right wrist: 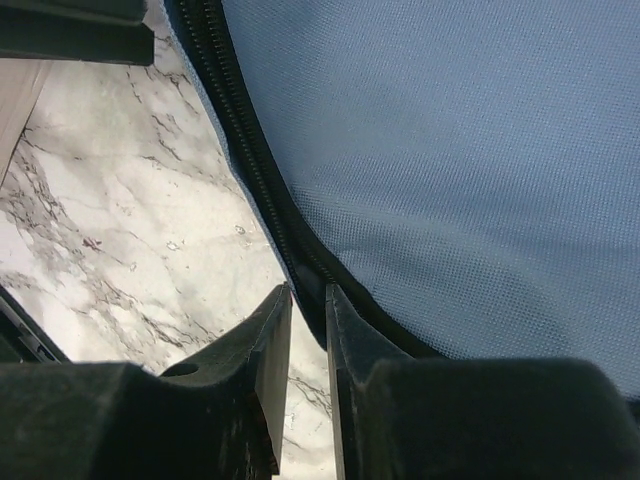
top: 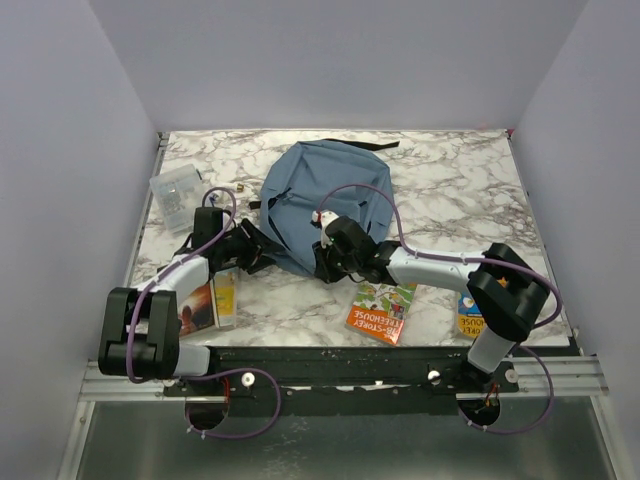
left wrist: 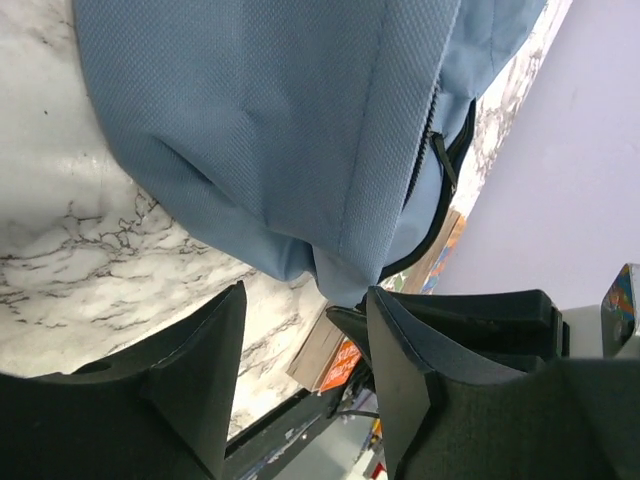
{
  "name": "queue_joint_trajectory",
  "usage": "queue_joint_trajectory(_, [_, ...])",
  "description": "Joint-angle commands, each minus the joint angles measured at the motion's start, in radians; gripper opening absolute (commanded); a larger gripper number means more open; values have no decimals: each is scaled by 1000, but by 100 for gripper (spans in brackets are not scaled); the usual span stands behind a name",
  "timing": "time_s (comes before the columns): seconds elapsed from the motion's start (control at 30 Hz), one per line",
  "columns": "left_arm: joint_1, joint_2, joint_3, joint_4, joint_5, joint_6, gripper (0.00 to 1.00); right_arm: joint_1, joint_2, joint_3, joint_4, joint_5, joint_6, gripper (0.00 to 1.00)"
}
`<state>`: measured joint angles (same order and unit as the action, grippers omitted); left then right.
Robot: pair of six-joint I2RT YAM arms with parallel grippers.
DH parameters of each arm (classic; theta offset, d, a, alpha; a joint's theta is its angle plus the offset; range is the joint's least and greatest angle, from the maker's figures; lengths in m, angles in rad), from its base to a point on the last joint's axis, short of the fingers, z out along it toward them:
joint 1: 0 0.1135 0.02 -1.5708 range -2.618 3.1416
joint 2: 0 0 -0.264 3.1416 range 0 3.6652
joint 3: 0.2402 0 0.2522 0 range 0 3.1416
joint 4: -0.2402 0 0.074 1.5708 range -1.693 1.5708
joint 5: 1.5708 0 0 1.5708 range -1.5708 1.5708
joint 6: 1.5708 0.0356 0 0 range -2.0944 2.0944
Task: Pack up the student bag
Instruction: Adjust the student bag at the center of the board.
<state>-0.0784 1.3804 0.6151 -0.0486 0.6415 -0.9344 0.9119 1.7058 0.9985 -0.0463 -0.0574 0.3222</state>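
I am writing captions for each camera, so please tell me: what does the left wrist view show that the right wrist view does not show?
Only the left wrist view: a close view of the left gripper, open, with a corner of the student bag at the gap between its fingers; a black zipper pull; an orange book cover; the lilac wall. Only the right wrist view: a close view of the right gripper, fingers nearly together beside the black zipper track; whether they pinch it is unclear. Both: parts of the two grippers, the blue bag fabric and the marble table.

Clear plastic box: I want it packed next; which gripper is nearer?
Left. The left gripper is at the student bag's left near edge, right of the clear plastic box; the right gripper is farther right, at its near edge.
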Motion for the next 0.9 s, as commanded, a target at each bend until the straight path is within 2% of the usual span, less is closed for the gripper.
queue_joint_trajectory(0.0, [4, -73, -28, 24, -42, 6, 51, 8, -1, 20, 9, -22, 32, 24])
queue_joint_trajectory(0.07, [4, -68, -16, 23, -51, 0, 41, 9, -9, 14, 11, -26, 32, 25])
queue_joint_trajectory(0.13, [8, -55, 12, 20, -47, 5, 37, 8, -13, 25, -11, -18, 29, 25])
queue_joint_trajectory(0.23, [11, -32, 54, 2, -59, 20, 37, 8, -20, 29, -18, -13, 19, 25])
queue_joint_trajectory(0.43, [13, 24, 121, -31, -70, 34, 45, 8, -39, 21, -17, -20, 21, 26])
queue_joint_trajectory(0.63, [14, 81, 143, -58, -88, 55, 23, 9, -36, 56, -33, -28, 21, 27])
queue_joint_trajectory(0.7, [15, 96, 141, -57, -89, 55, 18, 8, -39, 72, -41, -36, 32, 29])
queue_joint_trajectory(0.8, [15, 117, 146, -57, -89, 65, 10, 9, -39, 96, -26, -33, 68, 36])
queue_joint_trajectory(0.87, [15, 119, 142, -58, -91, 67, 6, 8, -25, 132, -26, 8, 101, 45])
